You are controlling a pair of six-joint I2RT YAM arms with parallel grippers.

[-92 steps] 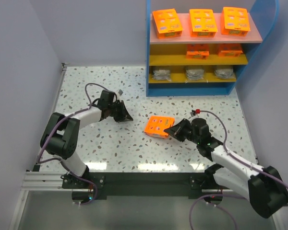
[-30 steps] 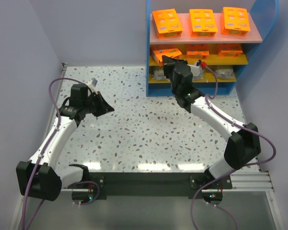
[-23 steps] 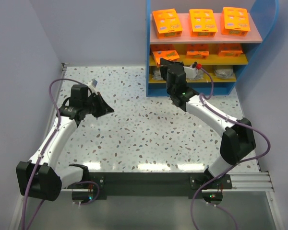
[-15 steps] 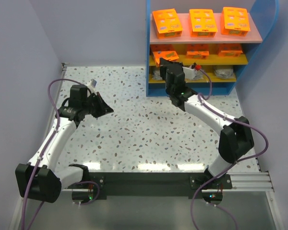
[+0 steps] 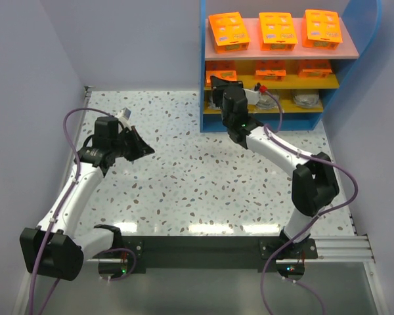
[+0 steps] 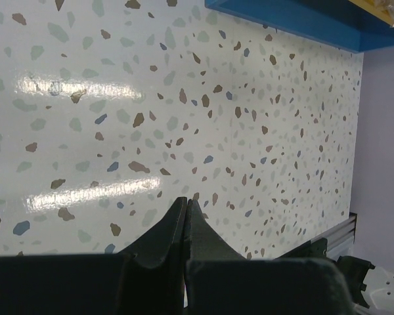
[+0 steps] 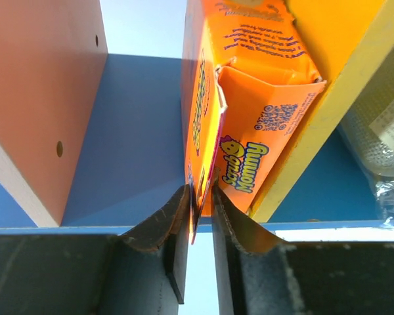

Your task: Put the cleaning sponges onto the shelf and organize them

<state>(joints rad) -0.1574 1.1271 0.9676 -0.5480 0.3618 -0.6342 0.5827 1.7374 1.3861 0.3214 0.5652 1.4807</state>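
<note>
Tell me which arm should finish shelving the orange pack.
Right. The right gripper is slightly open around the edge of the orange sponge pack at the yellow board; the left gripper hangs shut over the table.

Bright-orange sponge packs (image 5: 276, 29), blue-sided shelf (image 5: 202, 79), pink top board (image 5: 282, 54), yellow lower boards (image 5: 308, 82), speckled white table (image 5: 184, 184)

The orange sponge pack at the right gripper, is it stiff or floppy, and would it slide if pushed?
Probably light and somewhat floppy: the right gripper is slightly open around a thin flap of the orange sponge pack, which looks creased. Its smooth printed wrap would likely slide easily along the yellow board it rests on.
</note>
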